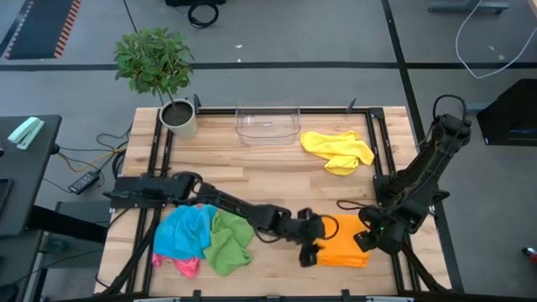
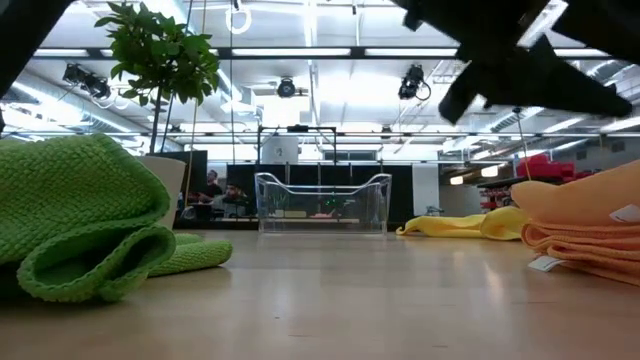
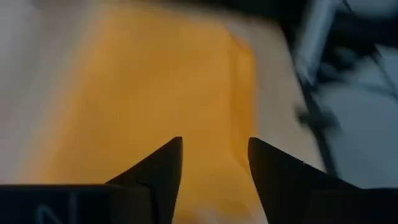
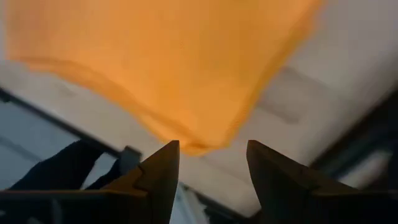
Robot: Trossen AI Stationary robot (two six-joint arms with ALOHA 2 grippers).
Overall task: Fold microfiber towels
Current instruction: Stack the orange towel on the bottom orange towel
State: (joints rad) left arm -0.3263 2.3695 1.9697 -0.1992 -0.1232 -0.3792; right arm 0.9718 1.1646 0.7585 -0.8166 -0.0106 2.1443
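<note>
The left gripper (image 1: 309, 243) sits low over the near part of the bench (image 1: 277, 180), its arm stretched flat from the left side toward the centre. Its fingers (image 3: 163, 168) stand apart, released, holding nothing, with the folded orange towel (image 1: 344, 242) directly beneath and ahead of them. The right gripper (image 1: 369, 235) comes in from the opposite side, its arm bent down from a raised elbow at the bench's right edge; its fingers (image 4: 160, 171) are also spread and empty, just beside the orange towel's edge. In front of the left arm lie a blue towel (image 1: 183, 232), a green towel (image 1: 228, 243) and a pink towel (image 1: 186, 267), heaped together. Well beyond both grippers sit a crumpled yellow towel (image 1: 337, 149) and a clear bin (image 1: 268, 122).
</note>
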